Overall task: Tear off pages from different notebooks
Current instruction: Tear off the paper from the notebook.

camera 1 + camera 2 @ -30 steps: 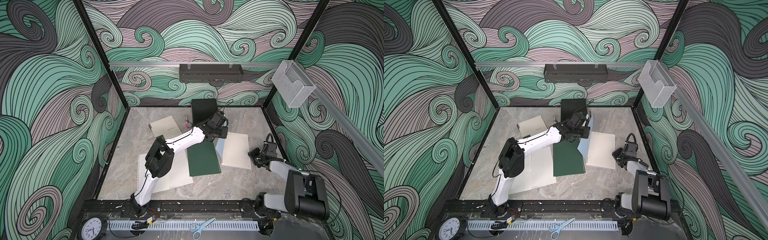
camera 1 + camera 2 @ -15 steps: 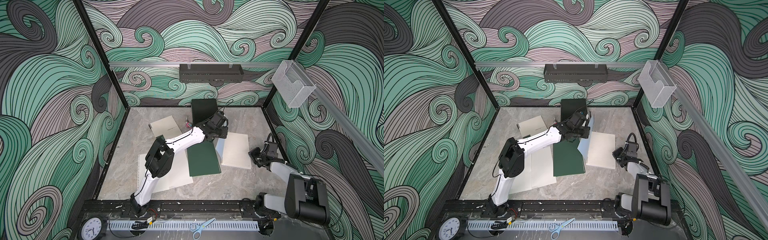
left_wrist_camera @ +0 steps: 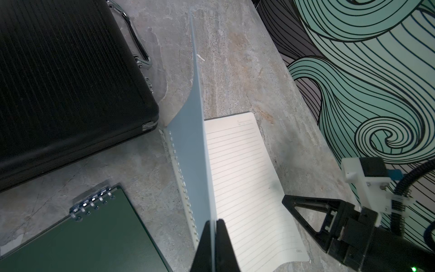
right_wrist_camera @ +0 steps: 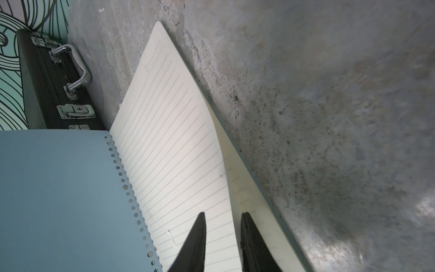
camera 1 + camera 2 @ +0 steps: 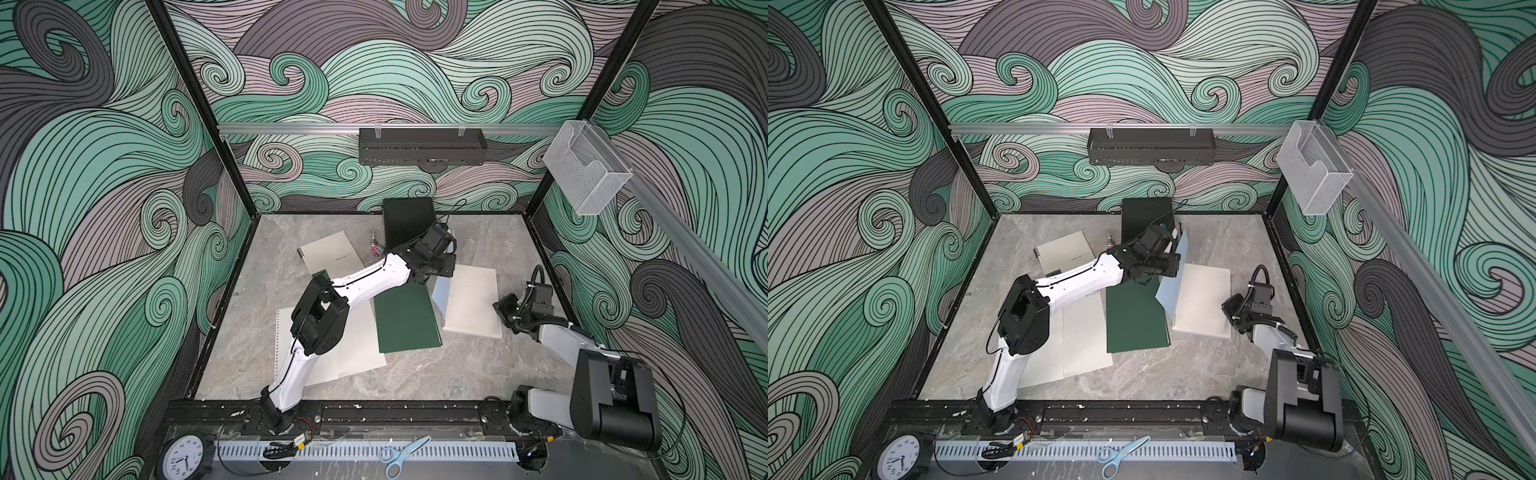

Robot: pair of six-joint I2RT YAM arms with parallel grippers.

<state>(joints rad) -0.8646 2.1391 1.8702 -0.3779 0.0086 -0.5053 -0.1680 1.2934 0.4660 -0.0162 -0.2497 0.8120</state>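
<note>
My left gripper [image 3: 213, 221] is shut on the light blue cover [image 3: 197, 141] of the light blue notebook and holds it upright. The notebook's lined top page [image 5: 471, 301] lies exposed. My right gripper [image 4: 222, 219] is at the page's free edge, jaws apart. One finger is over the lined page [image 4: 169, 131], the other beside its slightly lifted edge. The dark green notebook [image 5: 405, 320] lies shut to the left. The beige notebook [image 5: 328, 253] sits at the back left. Loose pages [image 5: 357, 349] lie under my left arm.
A black hard case [image 5: 407, 220] stands at the back wall, close to the raised cover. A small object [image 5: 376, 247] lies beside it. Scissors [image 5: 401, 455] and a clock [image 5: 183, 459] rest on the front rail. The right wall is near my right gripper [image 5: 505, 309].
The right arm has shifted slightly at the notebook's right edge. The left gripper still holds the blue cover up in the same place.
</note>
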